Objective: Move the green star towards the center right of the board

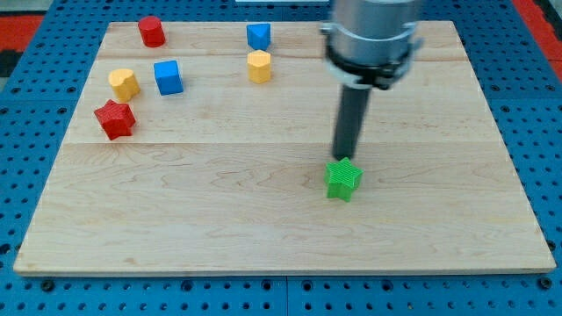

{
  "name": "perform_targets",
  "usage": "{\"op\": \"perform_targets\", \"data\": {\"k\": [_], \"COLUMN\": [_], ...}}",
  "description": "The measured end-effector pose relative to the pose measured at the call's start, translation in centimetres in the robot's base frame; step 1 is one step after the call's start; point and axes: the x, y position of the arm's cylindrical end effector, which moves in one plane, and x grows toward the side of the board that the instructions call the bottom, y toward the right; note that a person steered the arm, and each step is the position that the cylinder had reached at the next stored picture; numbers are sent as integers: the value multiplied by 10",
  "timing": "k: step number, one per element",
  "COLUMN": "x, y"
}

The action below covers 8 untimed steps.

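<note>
The green star [343, 180] lies on the wooden board [263, 219], a little right of the middle and toward the view's bottom. My tip [342, 158] is at the star's top edge, touching or nearly touching it from the side toward the view's top. The dark rod rises from there to the grey arm body at the view's top.
At the view's upper left lie a red cylinder [151, 31], a yellow block [124, 83], a blue cube [168, 76] and a red star [115, 118]. A blue block [258, 35] and a yellow block [259, 66] lie at top centre. Blue pegboard surrounds the board.
</note>
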Motion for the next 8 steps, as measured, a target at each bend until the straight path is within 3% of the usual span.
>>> {"op": "perform_targets", "data": {"k": [1,4,5,7,8], "x": [26,50,76,1,26], "y": [-38,76,105,139,132]}}
